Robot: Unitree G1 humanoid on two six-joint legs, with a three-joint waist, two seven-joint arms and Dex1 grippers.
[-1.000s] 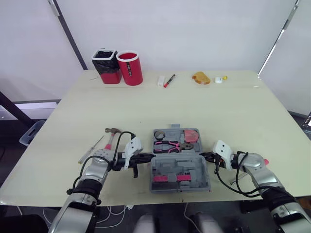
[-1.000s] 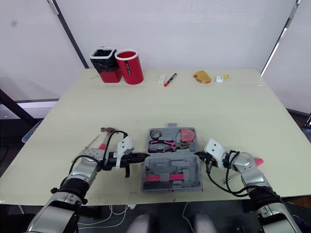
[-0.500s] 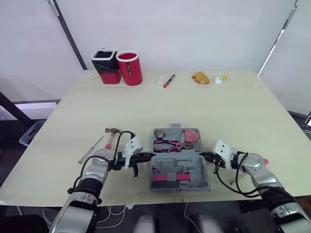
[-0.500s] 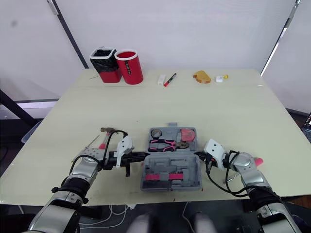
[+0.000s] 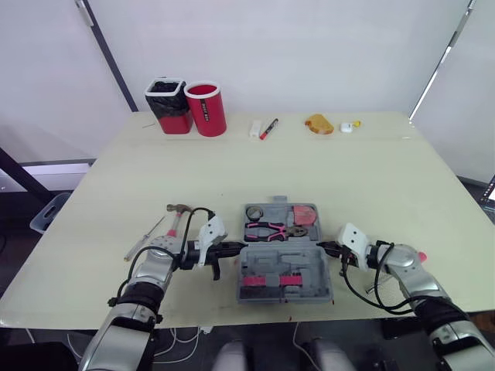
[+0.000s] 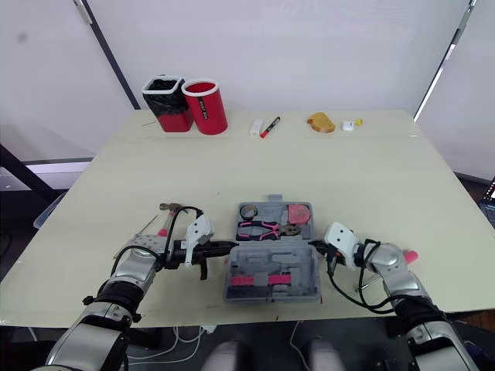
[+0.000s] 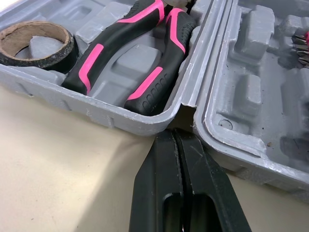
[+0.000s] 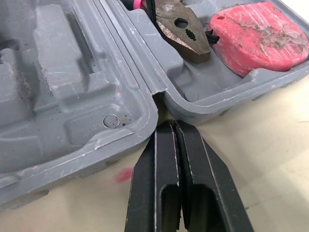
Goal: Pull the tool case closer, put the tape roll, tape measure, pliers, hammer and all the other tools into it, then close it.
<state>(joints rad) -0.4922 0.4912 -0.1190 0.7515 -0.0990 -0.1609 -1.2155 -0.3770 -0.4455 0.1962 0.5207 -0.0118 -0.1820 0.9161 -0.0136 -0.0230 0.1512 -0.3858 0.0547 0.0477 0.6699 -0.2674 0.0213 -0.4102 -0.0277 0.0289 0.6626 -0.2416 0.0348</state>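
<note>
While the grey plastic tool case (image 5: 285,259) lies open at the near edge of the pale table (image 5: 348,178), holding the black tape roll (image 7: 65,54), pink-and-black pliers (image 7: 96,55) and pink tape measure (image 8: 258,36), the pink-handled hammer (image 5: 177,218) lies outside, to its left. The left gripper (image 7: 175,133) and right gripper (image 8: 168,124), fingers pressed together, sit at its hinge ends. Loading looks unfinished; next the left gripper must open for the hammer.

Open grey tool case (image 5: 247,270) with pliers (image 5: 271,229), tape roll (image 5: 256,213), probably red tape measure (image 5: 304,216); hammer (image 5: 177,216) outside, left.
</note>
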